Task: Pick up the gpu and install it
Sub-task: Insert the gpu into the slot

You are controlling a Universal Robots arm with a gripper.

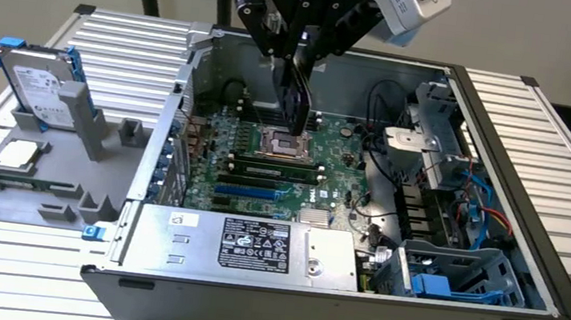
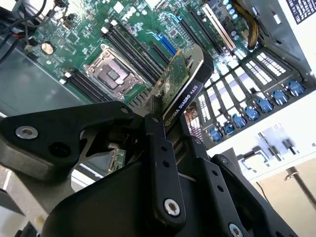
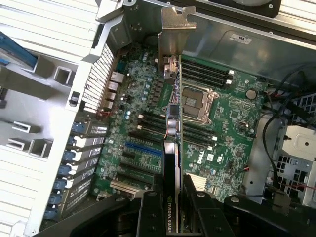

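Worktop [image 1: 546, 141]: ribbed metal surface, lying under the computer case and reaching out past both of its sides.
Computer case [image 1: 300, 315]: lies on its side with the side panel off, so its inside faces up.
Grey holder [image 1: 35, 180]: on the worktop just beside the case, on the exterior view's left. A hard drive [image 1: 38, 87] stands upright in it.
Motherboard [image 1: 346, 155]: green, flat on the floor of the case.
Power supply [image 1: 243, 244]: silver box inside the case, against its near wall.
Gripper [image 1: 295, 52]: hangs over the open case, and its black fingers [image 3: 148, 212] pinch the gpu between them.
Gpu [image 1: 298, 101]: held on edge above the middle of the case, over the motherboard and not seated in any slot. In the first wrist view its silver bracket [image 3: 175, 29] is at the end far from the fingers.
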